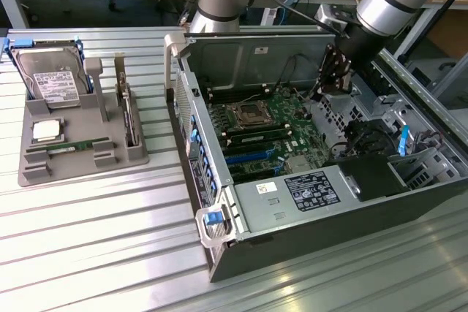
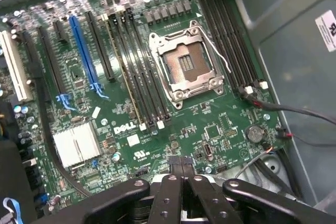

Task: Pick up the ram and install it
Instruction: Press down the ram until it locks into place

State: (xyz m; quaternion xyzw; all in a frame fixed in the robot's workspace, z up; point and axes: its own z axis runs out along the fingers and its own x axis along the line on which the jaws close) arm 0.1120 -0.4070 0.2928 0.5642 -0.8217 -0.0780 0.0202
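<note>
Scanning from the exterior view's left: a grey parts tray (image 1: 29,169) sits on the ribbed metal table (image 1: 95,246), its moulded pockets keeping each part apart and easy to reach. A hard drive (image 1: 50,78) with a white label leans in the rear pocket; the print is too small to read. In front of it lies a square silver processor (image 1: 46,131). The ram (image 1: 72,147), a thin green stick with a small white label, lies flat in its shallow slot near the tray's front, untouched.

Centre: an open computer case (image 1: 219,250) lies on its side so the motherboard (image 1: 252,155) faces up, probably to give access from above. The CPU socket (image 2: 184,64) is bare. Black memory slots (image 2: 144,85) run on both sides of it, one visibly filled. White "DELL" lettering shows on the board in the wrist view. The power supply (image 1: 300,191) carries a dark label, unreadable.

Right: the gripper (image 2: 181,169) hangs over the motherboard inside the case, well apart from the tray. Fingers (image 2: 170,174) are pressed together, holding nothing.
</note>
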